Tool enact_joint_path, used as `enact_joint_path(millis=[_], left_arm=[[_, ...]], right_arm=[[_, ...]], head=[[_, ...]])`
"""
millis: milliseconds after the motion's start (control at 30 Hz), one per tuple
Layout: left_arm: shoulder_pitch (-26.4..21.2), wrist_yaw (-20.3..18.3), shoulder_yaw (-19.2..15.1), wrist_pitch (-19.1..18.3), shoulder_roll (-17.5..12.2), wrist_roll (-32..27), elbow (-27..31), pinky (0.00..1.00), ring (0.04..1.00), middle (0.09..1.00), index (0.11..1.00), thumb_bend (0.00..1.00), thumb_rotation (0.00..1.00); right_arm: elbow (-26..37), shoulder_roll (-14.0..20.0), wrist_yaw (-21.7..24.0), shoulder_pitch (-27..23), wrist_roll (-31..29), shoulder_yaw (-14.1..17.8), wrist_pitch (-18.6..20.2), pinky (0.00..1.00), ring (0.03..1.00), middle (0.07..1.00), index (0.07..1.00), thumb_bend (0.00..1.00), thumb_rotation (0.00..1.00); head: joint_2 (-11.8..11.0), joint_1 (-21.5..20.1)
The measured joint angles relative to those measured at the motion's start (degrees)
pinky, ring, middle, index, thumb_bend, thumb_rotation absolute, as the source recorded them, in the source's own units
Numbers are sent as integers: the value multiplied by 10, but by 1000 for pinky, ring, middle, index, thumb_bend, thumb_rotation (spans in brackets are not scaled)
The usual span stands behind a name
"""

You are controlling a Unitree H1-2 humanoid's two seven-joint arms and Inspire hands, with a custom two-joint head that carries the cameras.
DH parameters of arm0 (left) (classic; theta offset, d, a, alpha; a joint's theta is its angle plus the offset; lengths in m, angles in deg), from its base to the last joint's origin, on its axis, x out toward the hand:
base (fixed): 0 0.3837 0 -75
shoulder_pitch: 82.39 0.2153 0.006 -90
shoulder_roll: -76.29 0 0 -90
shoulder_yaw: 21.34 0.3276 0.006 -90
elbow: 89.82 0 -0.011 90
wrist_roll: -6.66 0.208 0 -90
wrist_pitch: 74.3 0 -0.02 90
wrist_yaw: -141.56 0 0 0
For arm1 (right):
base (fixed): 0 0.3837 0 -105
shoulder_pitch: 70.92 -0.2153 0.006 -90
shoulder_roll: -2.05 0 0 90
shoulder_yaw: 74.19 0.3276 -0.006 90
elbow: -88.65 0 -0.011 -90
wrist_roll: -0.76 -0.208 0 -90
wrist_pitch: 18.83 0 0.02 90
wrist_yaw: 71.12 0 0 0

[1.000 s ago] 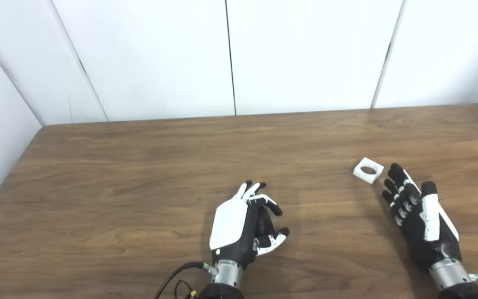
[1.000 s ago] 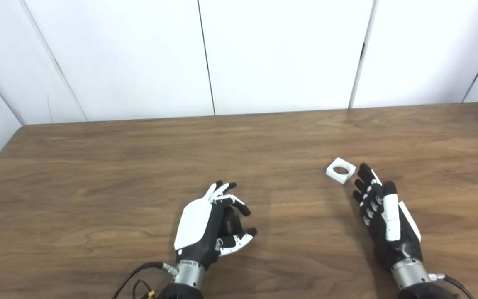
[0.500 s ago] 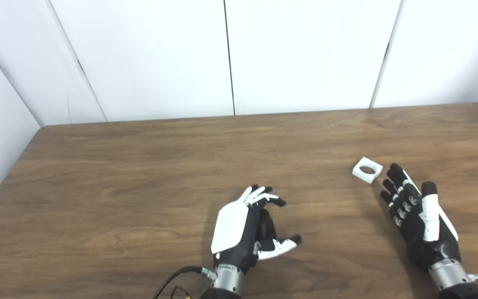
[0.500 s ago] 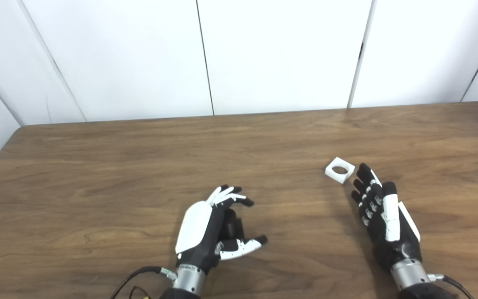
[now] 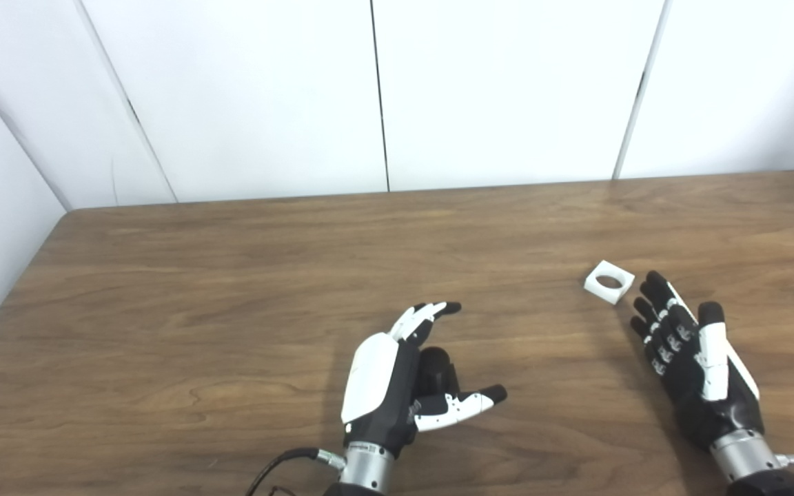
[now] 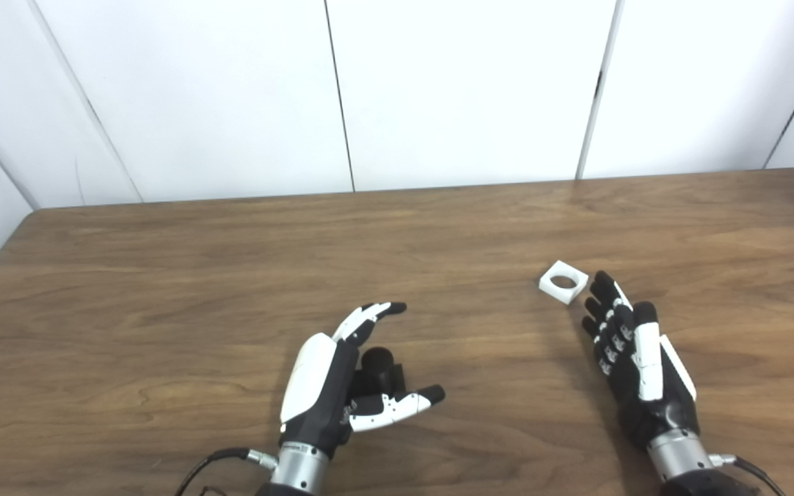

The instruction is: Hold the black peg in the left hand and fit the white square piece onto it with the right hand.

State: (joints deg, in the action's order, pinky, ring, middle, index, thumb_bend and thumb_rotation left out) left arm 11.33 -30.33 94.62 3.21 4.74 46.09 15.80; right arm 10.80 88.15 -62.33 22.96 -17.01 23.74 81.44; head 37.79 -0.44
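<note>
The black peg (image 5: 436, 370) stands on the wooden table (image 5: 231, 289) right against the palm of my left hand (image 5: 397, 379), between its spread fingers and thumb. That hand is open, its fingers stretched forward off the peg. The white square piece (image 5: 609, 281), with a round hole in it, lies flat on the table to the right. My right hand (image 5: 690, 348) is open with its palm turned left, just in front and right of the piece, fingertips a short way from it and not touching.
White wall panels (image 5: 507, 89) rise behind the table's far edge. The table's left edge (image 5: 7, 303) runs diagonally at the left. A black cable (image 5: 280, 465) trails from my left wrist at the bottom.
My left hand has opened: its fingers uncurled from around the black peg and the thumb swung out to the right. The hand drew slightly back. The right hand and white piece stayed put.
</note>
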Motion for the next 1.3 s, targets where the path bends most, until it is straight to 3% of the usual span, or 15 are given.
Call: enact_joint_path(millis=[400, 633, 667, 767, 833, 1000, 1300], left_arm=[[-1, -37, -52, -23, -11, 26, 27, 899, 942, 886, 810, 920, 293], [-18, -67, -76, -44, -39, 54, 39, 819, 922, 871, 753, 925, 361], [-19, -68, -77, -44, -44, 59, 39, 808, 908, 861, 742, 930, 392], [-25, -72, -76, -43, -69, 95, 38, 954, 916, 861, 728, 937, 454], [-29, -81, -72, -43, -83, 118, 34, 988, 932, 869, 721, 942, 477], [-32, -108, -60, -44, -99, 154, 26, 1000, 988, 900, 696, 977, 518], [-34, -173, -50, -46, -104, 191, 25, 1000, 1000, 935, 679, 994, 562]], right_arm=[[0, 0, 0, 1, -4, 1, 0, 1000, 1000, 1000, 979, 722, 1000], [0, 0, 2, 1, -9, 1, 0, 1000, 1000, 1000, 980, 735, 1000], [0, 0, 2, 1, -9, 1, 0, 1000, 1000, 1000, 984, 734, 1000], [0, 2, 2, 2, -9, 0, -1, 1000, 1000, 1000, 979, 735, 1000], [0, 2, 2, 2, -9, 0, -1, 1000, 1000, 1000, 975, 740, 1000], [0, 2, 2, 3, -8, 0, -2, 1000, 1000, 1000, 980, 750, 1000], [0, 3, 2, 3, 5, -2, -6, 1000, 1000, 1000, 979, 754, 1000]], head=[[2, 5], [4, 8], [4, 8], [4, 9], [4, 8], [6, 6], [7, 5]])
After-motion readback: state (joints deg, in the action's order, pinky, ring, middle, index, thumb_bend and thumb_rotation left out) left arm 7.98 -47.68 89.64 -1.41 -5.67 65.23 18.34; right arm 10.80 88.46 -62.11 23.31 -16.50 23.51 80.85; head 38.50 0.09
